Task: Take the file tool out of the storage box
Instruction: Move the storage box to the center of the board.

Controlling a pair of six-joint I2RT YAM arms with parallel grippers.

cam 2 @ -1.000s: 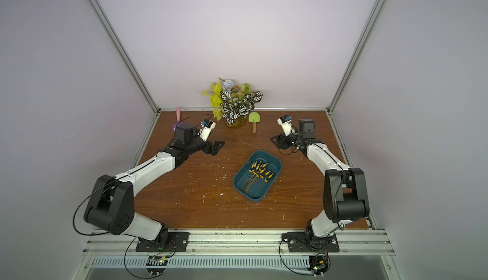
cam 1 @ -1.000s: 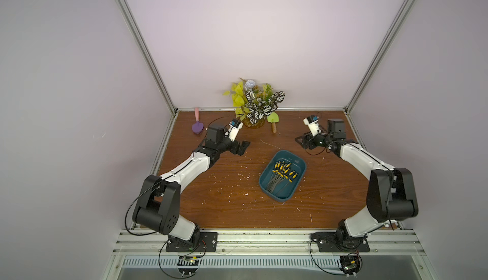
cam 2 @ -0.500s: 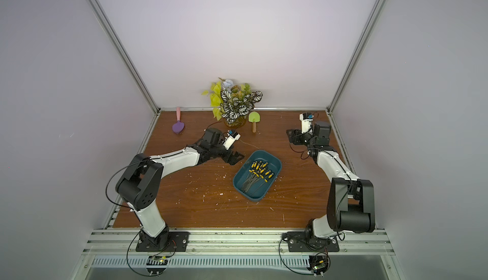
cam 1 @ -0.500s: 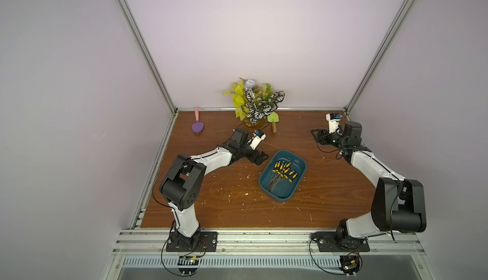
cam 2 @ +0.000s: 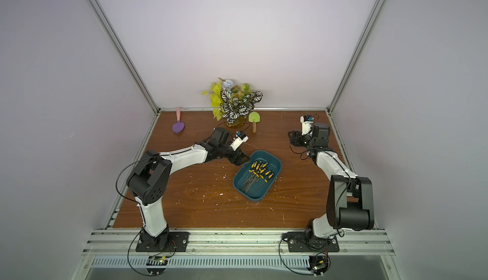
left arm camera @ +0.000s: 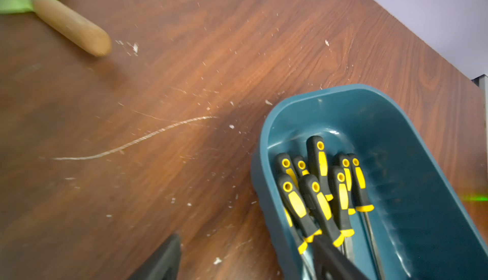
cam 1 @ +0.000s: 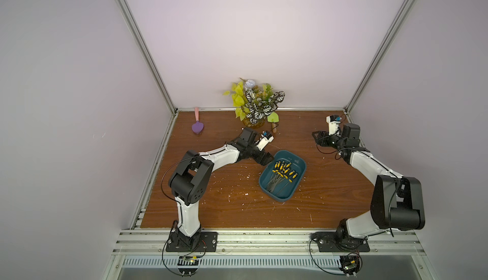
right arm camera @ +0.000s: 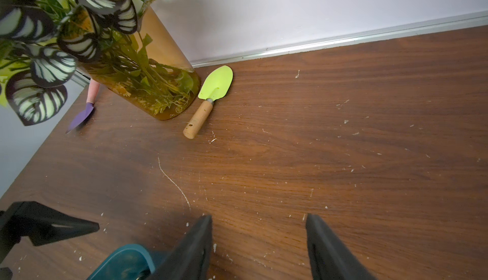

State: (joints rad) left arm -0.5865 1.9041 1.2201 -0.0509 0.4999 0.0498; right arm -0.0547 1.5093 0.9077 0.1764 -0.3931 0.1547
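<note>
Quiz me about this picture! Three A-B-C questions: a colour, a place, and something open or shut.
1. Handles of the file tools in the dark teal plastic storage box: A red; B black-and-yellow; C white.
2. The green-bladed, wooden-handled trowel lies: A in the box; B on an arm; C beside the amber glass plant vase.
3. The right end effector is: A open, empty; B shut on a file; C shut on the trowel.
Answers: B, the grips show both colours; C, it lies by the vase; A, its fingers stand apart, nothing between.

Dark teal storage box [cam 1: 293, 190] lies angled; yellow-handled file tools [cam 1: 284, 170] heaped inside
</note>
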